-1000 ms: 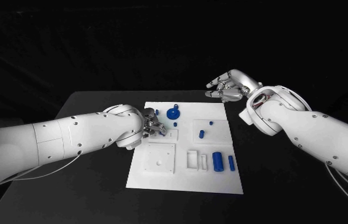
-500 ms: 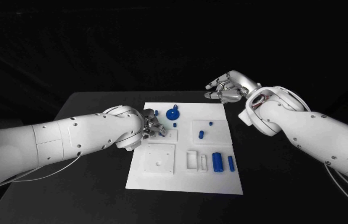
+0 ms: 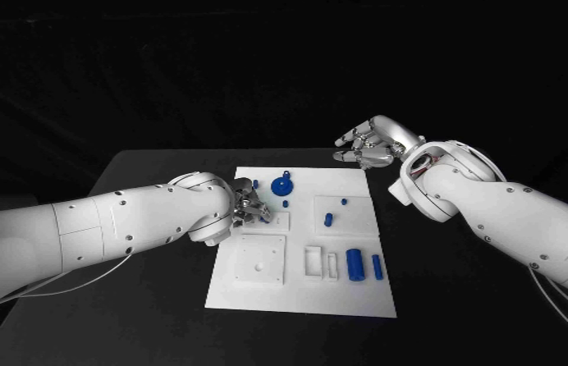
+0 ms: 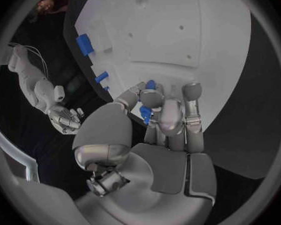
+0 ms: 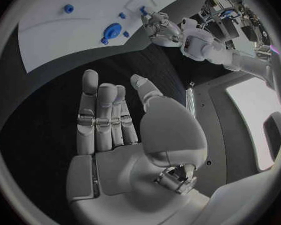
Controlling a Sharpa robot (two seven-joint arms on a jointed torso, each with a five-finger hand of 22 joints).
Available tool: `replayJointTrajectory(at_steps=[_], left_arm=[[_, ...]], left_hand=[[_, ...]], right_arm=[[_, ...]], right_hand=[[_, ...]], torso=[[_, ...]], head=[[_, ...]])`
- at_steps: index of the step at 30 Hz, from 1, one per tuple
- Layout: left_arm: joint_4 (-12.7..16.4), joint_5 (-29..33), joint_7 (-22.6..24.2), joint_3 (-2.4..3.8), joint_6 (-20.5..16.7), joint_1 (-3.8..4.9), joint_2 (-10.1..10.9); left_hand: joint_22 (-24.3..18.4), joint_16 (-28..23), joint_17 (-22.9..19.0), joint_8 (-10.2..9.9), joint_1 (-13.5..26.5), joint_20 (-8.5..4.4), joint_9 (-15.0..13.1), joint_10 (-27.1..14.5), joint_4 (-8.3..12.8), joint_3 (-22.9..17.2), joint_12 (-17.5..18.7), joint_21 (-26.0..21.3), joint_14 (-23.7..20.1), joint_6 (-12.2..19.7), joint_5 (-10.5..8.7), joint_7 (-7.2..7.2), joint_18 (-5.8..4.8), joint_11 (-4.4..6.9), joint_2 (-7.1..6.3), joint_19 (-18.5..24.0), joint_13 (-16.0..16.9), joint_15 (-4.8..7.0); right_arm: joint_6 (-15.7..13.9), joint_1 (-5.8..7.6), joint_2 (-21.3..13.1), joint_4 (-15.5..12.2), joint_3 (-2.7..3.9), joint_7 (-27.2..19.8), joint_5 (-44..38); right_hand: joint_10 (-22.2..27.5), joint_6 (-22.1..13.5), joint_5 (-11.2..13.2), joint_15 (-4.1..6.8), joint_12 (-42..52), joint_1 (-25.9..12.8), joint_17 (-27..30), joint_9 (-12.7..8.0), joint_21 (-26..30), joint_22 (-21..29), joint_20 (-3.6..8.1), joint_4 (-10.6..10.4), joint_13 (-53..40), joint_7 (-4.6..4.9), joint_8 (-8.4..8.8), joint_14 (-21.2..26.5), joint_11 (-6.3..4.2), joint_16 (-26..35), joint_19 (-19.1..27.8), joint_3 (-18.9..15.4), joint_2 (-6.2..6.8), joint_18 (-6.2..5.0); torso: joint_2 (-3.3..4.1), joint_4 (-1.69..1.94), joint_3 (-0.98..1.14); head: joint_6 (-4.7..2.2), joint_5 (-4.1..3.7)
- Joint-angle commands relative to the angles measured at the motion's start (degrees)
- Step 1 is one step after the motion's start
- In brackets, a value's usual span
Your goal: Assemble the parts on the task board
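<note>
- Little has changed since the earlier frames: the left hand [image 3: 246, 208] has stayed at the task board [image 3: 302, 288]'s left edge, a small blue part [image 4: 146, 110] pinched in its fingertips.
- The square recess [image 3: 267, 216] lies just beside that hand, so the left is far nearer.
- The right hand [image 3: 370, 144] is held empty, fingers apart, beyond the board's far right corner.

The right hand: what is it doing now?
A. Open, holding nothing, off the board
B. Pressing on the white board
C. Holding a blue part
A: the right hand has its fingers apart and holds nothing, over the black table beside the task board.
</note>
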State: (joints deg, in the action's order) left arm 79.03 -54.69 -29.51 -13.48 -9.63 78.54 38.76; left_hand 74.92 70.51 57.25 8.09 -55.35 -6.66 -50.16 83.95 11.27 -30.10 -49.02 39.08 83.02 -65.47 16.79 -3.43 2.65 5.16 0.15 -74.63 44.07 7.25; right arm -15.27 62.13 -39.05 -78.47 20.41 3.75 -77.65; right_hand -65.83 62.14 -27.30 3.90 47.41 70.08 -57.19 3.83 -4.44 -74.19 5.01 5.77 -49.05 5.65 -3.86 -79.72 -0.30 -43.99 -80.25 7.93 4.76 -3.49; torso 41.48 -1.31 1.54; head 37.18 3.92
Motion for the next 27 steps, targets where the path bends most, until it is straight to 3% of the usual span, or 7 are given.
replayJointTrajectory(at_steps=[1,27], left_arm=[[0.02,0.46,-0.09,-0.17,2.22,-0.27,-0.11],[-0.30,-0.51,-1.33,-0.17,5.36,-0.26,-0.21]], left_hand=[[1.78,-0.18,0.07,0.17,-1.04,0.09,-18.70,2.55,-0.10,-0.01,0.15,-0.21,-0.07,-8.63,0.02,6.37,0.99,0.36,0.76,0.37,0.08,-0.17],[1.85,-0.08,0.18,0.60,-0.45,0.27,-18.49,2.57,-0.27,0.21,0.13,-0.03,-0.03,-9.47,-0.03,6.60,1.09,0.41,1.26,0.29,0.24,-0.16]], right_arm=[[0.78,0.00,0.05,0.00,0.03,-0.05,-0.52],[0.80,-0.01,0.10,0.09,0.03,-0.09,-0.51]], right_hand=[[0.28,-0.32,-0.01,-0.16,-0.08,-0.27,0.05,-0.07,0.30,-0.05,-0.29,0.16,0.08,0.01,0.31,0.36,0.01,0.08,0.02,0.17,0.31,-0.20],[0.34,-0.34,-1.06,-0.14,-0.05,-0.39,0.11,-0.07,0.28,-0.07,-0.28,0.42,0.14,0.03,0.30,0.36,-0.01,-0.02,-0.03,0.39,0.32,-0.22]], torso=[[-0.01,-0.02,0.02],[-0.01,0.04,0.04]], head=[[0.04,0.01],[0.27,-0.14]])
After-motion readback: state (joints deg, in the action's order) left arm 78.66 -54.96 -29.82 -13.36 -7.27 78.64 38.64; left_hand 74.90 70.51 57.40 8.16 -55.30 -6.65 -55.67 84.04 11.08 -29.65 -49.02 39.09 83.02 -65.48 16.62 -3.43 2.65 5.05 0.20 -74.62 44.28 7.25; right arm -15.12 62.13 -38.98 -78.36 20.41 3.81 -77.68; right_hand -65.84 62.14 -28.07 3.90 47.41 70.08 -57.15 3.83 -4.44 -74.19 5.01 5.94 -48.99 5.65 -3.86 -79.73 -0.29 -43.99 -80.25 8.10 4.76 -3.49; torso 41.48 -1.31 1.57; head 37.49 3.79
